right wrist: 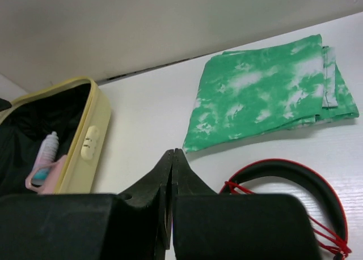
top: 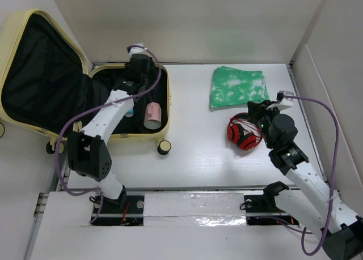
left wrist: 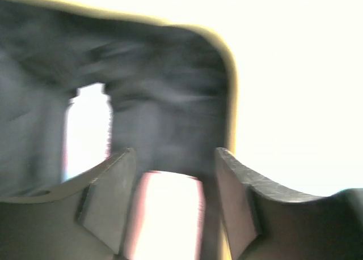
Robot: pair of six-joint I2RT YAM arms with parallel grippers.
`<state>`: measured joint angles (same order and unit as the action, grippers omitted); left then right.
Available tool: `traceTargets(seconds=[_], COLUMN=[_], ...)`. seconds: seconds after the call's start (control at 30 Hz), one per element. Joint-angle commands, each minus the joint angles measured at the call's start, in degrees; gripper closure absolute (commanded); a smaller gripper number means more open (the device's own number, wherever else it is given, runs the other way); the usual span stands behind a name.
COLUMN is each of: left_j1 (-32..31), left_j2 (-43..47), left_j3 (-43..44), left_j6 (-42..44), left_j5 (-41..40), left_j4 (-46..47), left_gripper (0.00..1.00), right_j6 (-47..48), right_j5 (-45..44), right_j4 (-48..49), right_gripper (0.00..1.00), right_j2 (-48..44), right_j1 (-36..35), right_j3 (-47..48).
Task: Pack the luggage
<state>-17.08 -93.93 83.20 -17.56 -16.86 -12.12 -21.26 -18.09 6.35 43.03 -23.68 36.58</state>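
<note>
Luggage lay open at the table's left, pink cup and small bottle inside, green cloth and red headphones unpacked; left gripper fingers apart over the cup, right gripper fingers together, empty.

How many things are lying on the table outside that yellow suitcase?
2. A folded green cloth lies toward the back of the table; red headphones lie just in front of it. Something small could be hidden from view.
</note>
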Motion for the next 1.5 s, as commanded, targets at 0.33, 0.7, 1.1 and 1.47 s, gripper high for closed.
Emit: traceTargets(seconds=[0.33,0.7,1.1,1.47], left_j1=[-34.76,-41.36,-42.51,-42.51], left_j2=[-9.66,-25.94,-41.85,-45.47], left_j3=[7.14,21.64,33.69,32.47], left_j6=[1.66,-4.14,-2.65,-0.1], left_j5=[6.49,4.48,0.25,0.08], left_j4=[5.18,5.45,-0.18,-0.19], left_gripper=[0.66,0.21,0.28,0.83], right_j6=[-3.18,-3.79,-3.44,-3.18], right_j5=[-11.53,-13.82,-11.71,-10.74], right_j4=[-0.11,-1.08,0.24,0.94], right_gripper=[1.0,0.71,0.44,0.44], right_j2=[-11.82,-14.73,-13.5,-13.49], right_j1=[-0.31,-0.31,0.22,0.22], right_j3=[-2.74,-3.27,-3.44,-3.71])
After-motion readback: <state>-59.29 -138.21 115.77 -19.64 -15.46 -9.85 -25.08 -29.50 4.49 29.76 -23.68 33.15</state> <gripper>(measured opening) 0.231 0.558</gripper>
